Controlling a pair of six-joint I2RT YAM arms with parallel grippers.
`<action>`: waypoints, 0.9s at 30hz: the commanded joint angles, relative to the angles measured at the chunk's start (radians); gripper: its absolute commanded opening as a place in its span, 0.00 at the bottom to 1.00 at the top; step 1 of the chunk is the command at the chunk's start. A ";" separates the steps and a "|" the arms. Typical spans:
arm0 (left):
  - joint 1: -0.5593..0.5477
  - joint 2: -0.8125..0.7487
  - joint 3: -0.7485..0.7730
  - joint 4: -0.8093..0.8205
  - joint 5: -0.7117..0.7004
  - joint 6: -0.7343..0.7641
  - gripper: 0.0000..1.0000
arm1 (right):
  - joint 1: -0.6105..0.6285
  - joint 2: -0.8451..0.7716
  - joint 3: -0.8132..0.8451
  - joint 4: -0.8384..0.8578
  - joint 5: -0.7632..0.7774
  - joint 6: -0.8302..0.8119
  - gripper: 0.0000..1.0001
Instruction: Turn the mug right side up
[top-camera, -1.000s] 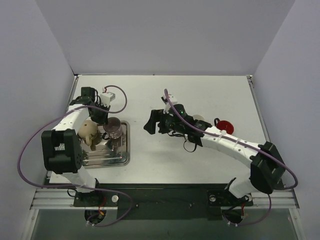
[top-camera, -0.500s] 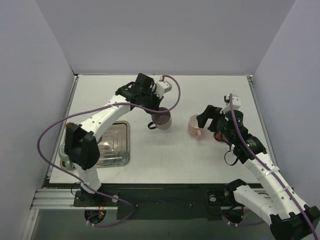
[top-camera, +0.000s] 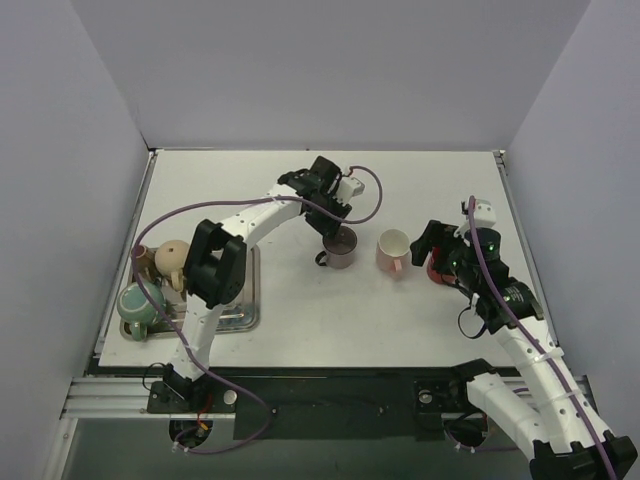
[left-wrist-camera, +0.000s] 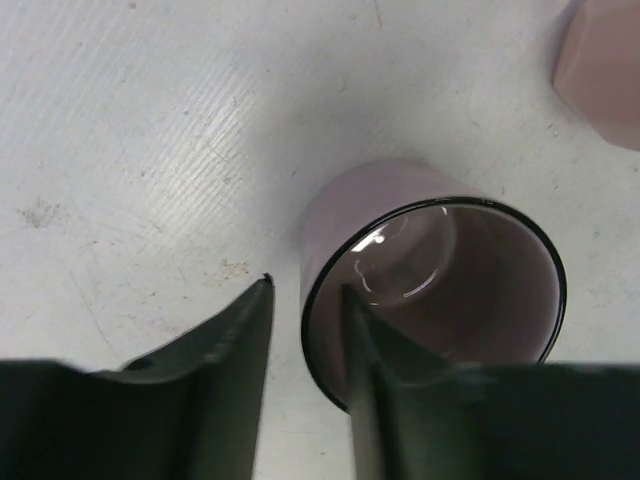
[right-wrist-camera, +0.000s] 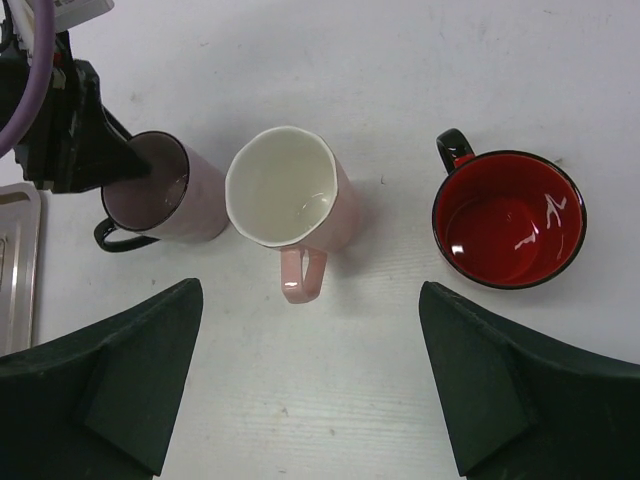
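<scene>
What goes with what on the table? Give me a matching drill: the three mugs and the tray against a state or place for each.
Things:
1. mauve mug
2. pink mug
3. red mug
4. metal tray

States or places:
A. upright, white inside, in the middle of the mug row
B. cut off by the left edge of the right wrist view
C. upright, with the left gripper straddling its rim
D. upright, black handle, farthest right in the right wrist view

Pairs: 1-C, 2-A, 3-D, 4-B
</scene>
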 joint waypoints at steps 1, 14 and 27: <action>0.000 -0.037 0.032 -0.031 0.061 0.006 0.69 | -0.011 -0.017 0.008 -0.007 -0.042 -0.025 0.84; 0.311 -0.629 -0.298 -0.229 -0.038 0.150 0.89 | -0.013 -0.013 -0.027 -0.001 -0.120 -0.027 0.84; 1.222 -1.130 -0.911 -0.324 0.079 0.590 0.77 | -0.002 0.035 -0.026 0.054 -0.186 0.007 0.84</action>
